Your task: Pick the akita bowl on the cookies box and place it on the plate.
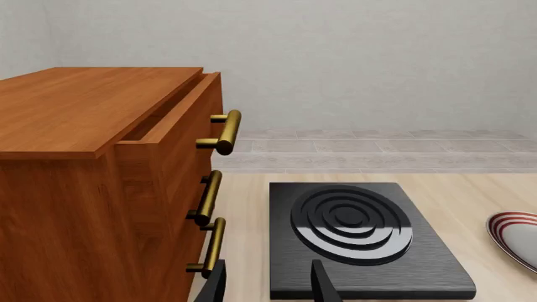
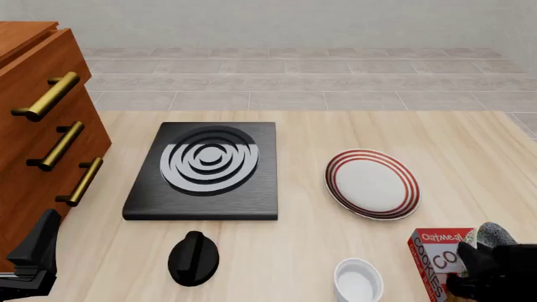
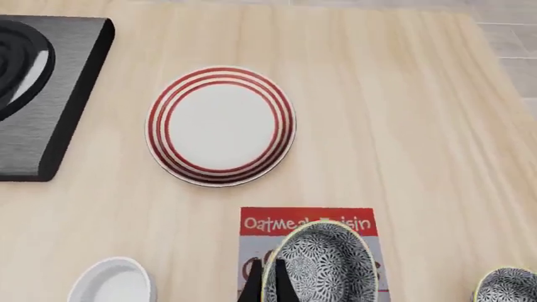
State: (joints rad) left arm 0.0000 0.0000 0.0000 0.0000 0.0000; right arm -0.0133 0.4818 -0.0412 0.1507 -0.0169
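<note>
The akita bowl (image 3: 323, 264), dark with a fine white pattern, sits over the red cookies box (image 3: 306, 223) near the table's front right. My right gripper (image 3: 266, 286) is shut on the bowl's rim, one finger inside and one outside. In the front view the bowl (image 2: 491, 236) shows just above the box (image 2: 436, 258), with the right arm's dark bulk in front of it. The plate (image 2: 371, 184), white with red rings, lies bare beyond the box and slightly left. At the front left, beside the cabinet, my left gripper (image 1: 270, 286) is open and holds nothing.
A black stove burner (image 2: 205, 167) lies left of the plate, with a black knob (image 2: 193, 257) in front of it. A plain white small bowl (image 2: 359, 281) stands left of the box. A wooden drawer cabinet (image 2: 34, 126) fills the left side. Another patterned bowl (image 3: 503, 286) shows right of the box.
</note>
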